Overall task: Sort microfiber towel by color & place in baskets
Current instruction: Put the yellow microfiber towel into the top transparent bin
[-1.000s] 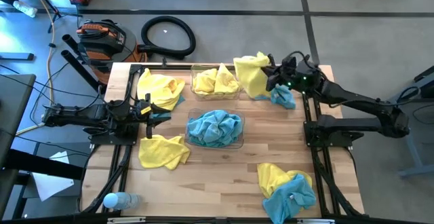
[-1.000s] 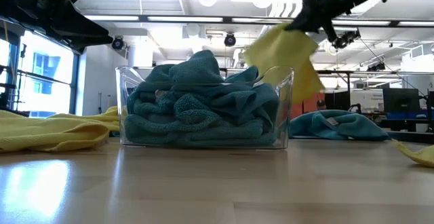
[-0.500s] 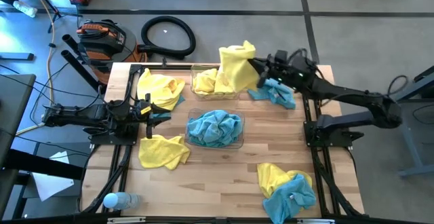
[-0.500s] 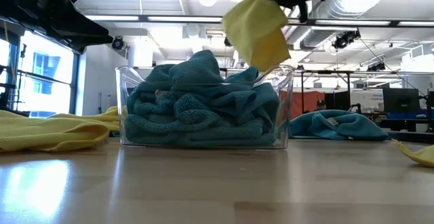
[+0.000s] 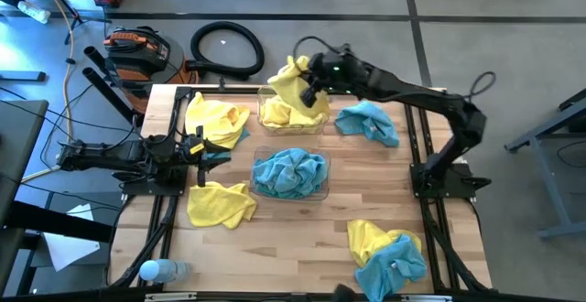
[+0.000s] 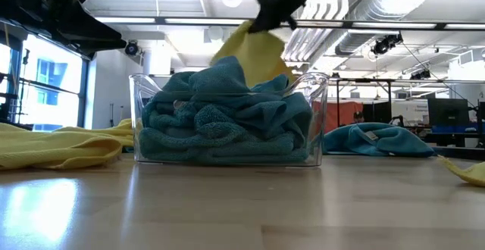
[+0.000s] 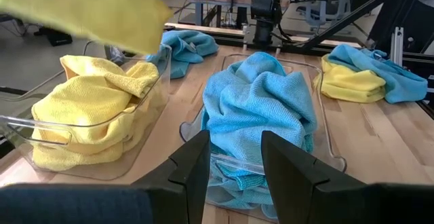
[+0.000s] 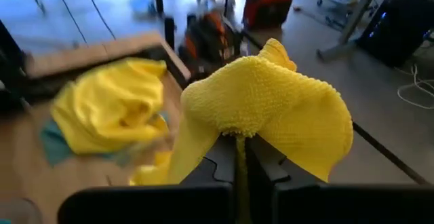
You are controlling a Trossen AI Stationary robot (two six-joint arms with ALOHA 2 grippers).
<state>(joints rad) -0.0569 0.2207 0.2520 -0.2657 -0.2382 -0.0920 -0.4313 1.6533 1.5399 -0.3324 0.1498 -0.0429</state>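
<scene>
I am gripping a yellow towel [image 5: 291, 80] tight in my right pincer [image 5: 311, 90]. Directly below it is sitting the basket of yellow towels [image 5: 265, 124]. My left pincer [image 7: 232, 157] is waiting open.

A wooden table [image 5: 302, 238] carries two clear baskets [image 5: 291, 176], loose towels [image 5: 220, 203] and a bottle [image 5: 163, 270].

Yellow towel [image 5: 291, 78] hangs over the yellow-filled basket [image 5: 265, 119].

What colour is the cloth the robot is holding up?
Bright yellow towel, pinched in the right gripper; clearest in the right wrist view.
</scene>
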